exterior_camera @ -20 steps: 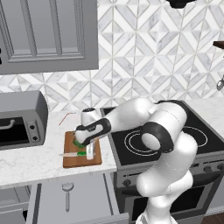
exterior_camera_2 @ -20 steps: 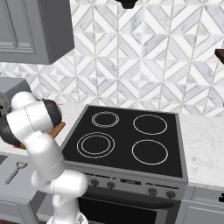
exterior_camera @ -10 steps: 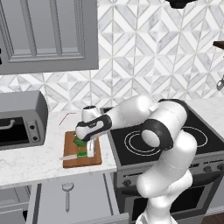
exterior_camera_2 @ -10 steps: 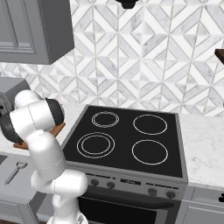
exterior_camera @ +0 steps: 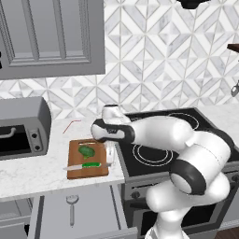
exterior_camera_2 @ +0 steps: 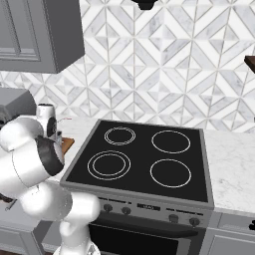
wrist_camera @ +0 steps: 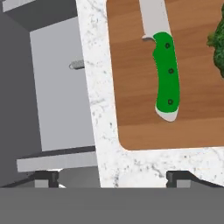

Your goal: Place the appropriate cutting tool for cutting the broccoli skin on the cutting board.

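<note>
The cutting tool, a knife with a green handle (wrist_camera: 167,74) and a silvery blade (wrist_camera: 153,17), lies flat on the brown cutting board (wrist_camera: 140,113). In the left base view the knife (exterior_camera: 88,165) rests along the board's (exterior_camera: 77,172) front part, with the broccoli floret (exterior_camera: 86,151) behind it. My gripper (exterior_camera: 111,154) hangs just above the board's stove-side edge, to the right of the knife and apart from it. Its fingertips (wrist_camera: 179,177) stand wide apart at the bottom of the hand view, so the gripper (wrist_camera: 113,178) is open and holds nothing. The broccoli (wrist_camera: 217,39) shows at the right edge.
An open drawer (exterior_camera: 88,212) below the counter holds the grey peeler (exterior_camera: 71,205). A toaster oven (exterior_camera: 21,128) stands left of the board. The black stove (exterior_camera: 158,149) lies right of it. A board corner (exterior_camera_2: 68,143) shows beside my arm.
My hand has drawn away to the right, from over the board's middle to its stove-side edge. The knife and broccoli stay where they lay on the board.
</note>
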{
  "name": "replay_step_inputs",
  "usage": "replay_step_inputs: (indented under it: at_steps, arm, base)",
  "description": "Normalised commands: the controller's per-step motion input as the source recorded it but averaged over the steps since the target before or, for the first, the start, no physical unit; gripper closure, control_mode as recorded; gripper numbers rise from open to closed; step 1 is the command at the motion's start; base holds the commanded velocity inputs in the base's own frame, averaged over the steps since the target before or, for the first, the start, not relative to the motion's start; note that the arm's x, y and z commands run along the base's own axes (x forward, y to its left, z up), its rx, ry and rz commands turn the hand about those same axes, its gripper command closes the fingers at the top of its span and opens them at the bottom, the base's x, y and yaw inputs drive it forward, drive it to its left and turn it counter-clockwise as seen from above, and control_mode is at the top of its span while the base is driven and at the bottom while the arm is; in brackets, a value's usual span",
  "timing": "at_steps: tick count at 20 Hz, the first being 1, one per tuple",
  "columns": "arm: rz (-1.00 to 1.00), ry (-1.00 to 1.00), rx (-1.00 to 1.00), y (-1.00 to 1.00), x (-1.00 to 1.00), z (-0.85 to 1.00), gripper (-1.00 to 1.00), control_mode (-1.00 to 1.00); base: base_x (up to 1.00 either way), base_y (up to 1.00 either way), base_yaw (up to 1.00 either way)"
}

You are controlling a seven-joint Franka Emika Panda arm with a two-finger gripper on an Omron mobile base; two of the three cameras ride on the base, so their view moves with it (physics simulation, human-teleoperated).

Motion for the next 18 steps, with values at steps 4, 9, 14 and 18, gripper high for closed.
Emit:
replay_step_inputs:
  at_steps: [4,9,14,18]
  arm:
    - [0.0,-0.05,0.06,-0.28,-0.7,0.69,-1.0,-1.0]
    - [-0.04,-0.08,0.02,0.09,-0.61,0.63,-1.0,-1.0]
    - [-0.29,0.0,0.01,0.06,-0.33,0.44,-1.0,-1.0]
    - [-0.35,0.01,0.0,0.0,-0.14,0.73,-1.0,-1.0]
  base:
    - [0.0,0.0,0.0]
    - [0.0,0.0,0.0]
    - [0.0,0.0,0.0]
    - [0.0,0.0,0.0]
